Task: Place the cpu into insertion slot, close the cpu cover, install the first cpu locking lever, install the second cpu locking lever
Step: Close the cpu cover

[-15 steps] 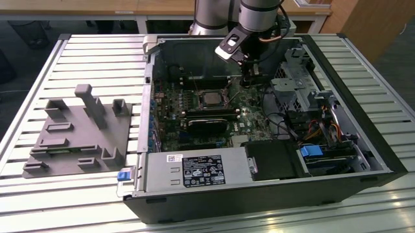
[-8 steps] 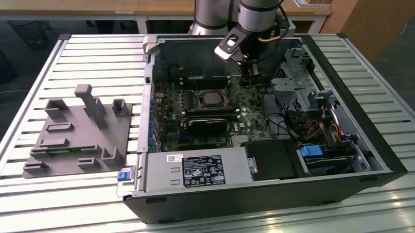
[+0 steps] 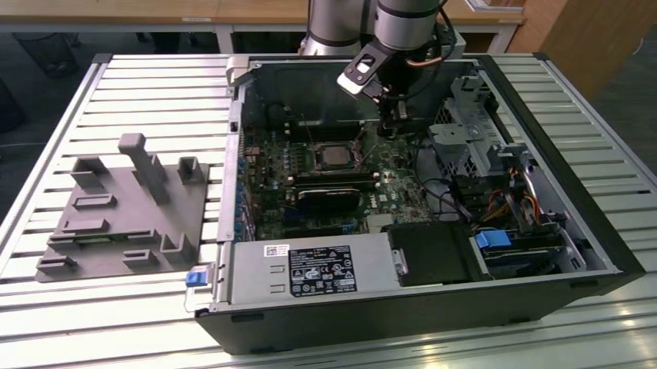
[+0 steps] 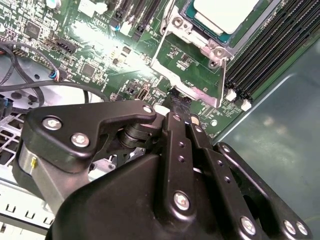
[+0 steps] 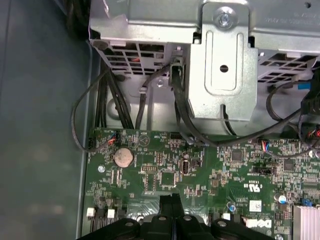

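Observation:
The cpu (image 3: 331,154) with its silvery top (image 4: 225,12) lies in the insertion slot (image 4: 210,39) on the green motherboard. Beside the slot, the cpu cover (image 4: 197,92), a thin metal frame, looks swung away from the cpu, with green board showing through its cutout. My gripper (image 3: 391,127) hangs inside the case on the exterior view's right of the cpu. Its black fingertips (image 4: 180,102) are shut together and touch the cover's free edge. In the first wrist view the gripper (image 5: 170,204) sits just above the board. I cannot make out the locking levers.
Long black memory slots (image 4: 270,55) run beside the socket. A metal drive cage (image 5: 220,65) with black cables (image 5: 180,110) stands behind the board, near a coin battery (image 5: 123,157). The power supply (image 3: 308,269) fills the case front. A grey fixture block (image 3: 123,207) lies outside.

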You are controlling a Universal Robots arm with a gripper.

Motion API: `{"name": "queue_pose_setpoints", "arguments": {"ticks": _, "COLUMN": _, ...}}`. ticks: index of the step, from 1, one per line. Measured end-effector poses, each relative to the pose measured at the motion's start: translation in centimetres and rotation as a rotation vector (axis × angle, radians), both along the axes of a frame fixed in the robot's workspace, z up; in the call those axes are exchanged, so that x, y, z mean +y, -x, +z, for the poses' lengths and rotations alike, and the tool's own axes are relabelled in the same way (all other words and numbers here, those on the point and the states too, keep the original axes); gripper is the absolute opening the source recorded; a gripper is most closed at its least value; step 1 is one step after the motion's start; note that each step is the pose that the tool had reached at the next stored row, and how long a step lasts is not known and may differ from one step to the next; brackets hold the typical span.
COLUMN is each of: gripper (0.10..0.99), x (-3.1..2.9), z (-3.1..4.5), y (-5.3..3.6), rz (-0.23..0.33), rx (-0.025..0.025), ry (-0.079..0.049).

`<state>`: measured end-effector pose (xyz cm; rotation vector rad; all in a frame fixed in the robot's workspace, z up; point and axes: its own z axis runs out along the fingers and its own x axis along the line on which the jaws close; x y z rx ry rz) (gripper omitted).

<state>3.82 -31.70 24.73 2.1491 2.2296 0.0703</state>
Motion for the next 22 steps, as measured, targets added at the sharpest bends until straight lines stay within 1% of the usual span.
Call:
{"name": "queue_pose_setpoints", "arguments": {"ticks": 6, "gripper": 0.106, "x": 0.00, "z": -0.01, "y": 0.79, "rz": 0.000, "rx": 0.0000, "ry": 0.000}}
{"name": "queue_pose_setpoints", "arguments": {"ticks": 22, "gripper": 0.106, "x": 0.00, "z": -0.20, "y": 3.47, "rz": 0.000, "rx": 0.0000, "ry": 0.000}}
